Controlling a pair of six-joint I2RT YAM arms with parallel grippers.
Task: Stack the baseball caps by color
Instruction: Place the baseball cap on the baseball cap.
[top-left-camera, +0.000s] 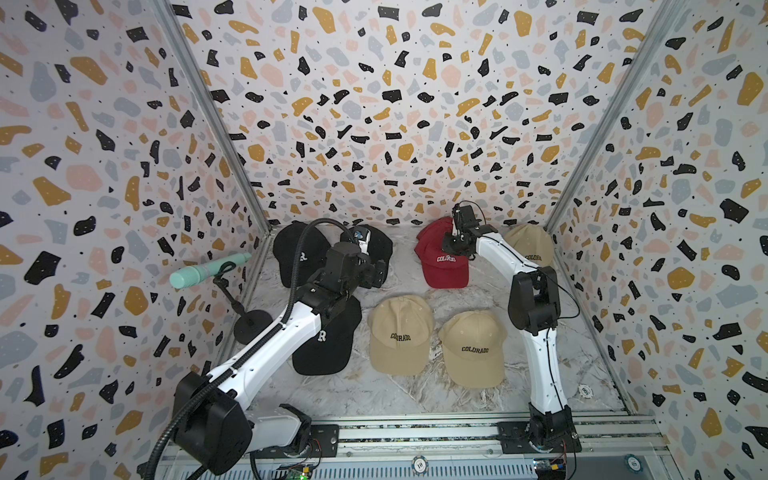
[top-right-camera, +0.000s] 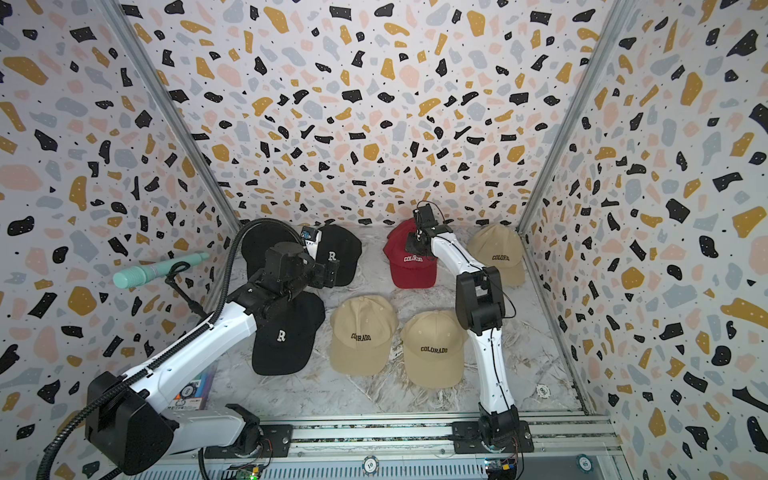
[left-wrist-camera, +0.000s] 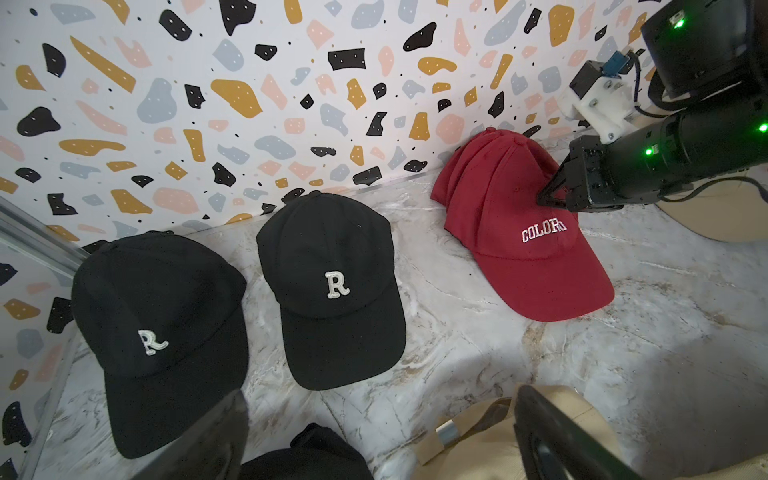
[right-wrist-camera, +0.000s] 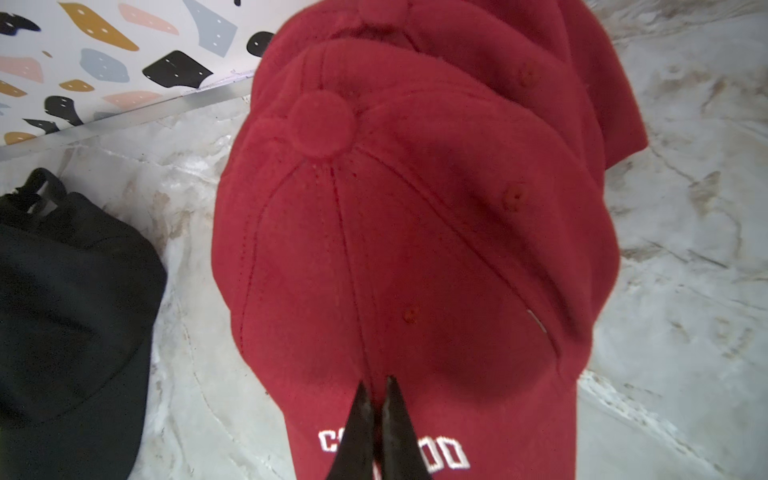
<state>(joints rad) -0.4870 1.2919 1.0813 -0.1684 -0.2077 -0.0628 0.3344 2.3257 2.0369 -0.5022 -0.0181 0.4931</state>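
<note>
Top views: red caps (top-left-camera: 446, 270) piled upper centre on the desk (top-left-camera: 399, 395). Right hand (top-left-camera: 455, 246) closed, tips on the top crown. Black caps (top-right-camera: 286, 336) loose at left. Tan caps (top-left-camera: 399, 332) loose too: two lower centre, one upper right, half behind the right arm. Reads as red done; next: lift off, start on black or tan.
Left wrist: left hand (left-wrist-camera: 382, 392) spread wide, empty. Third black cap cut off at bottom edge.
Right wrist: tips meet just above the lettering and hide its middle. Can't tell if fabric is pinched, or how many reds are layered.
</note>
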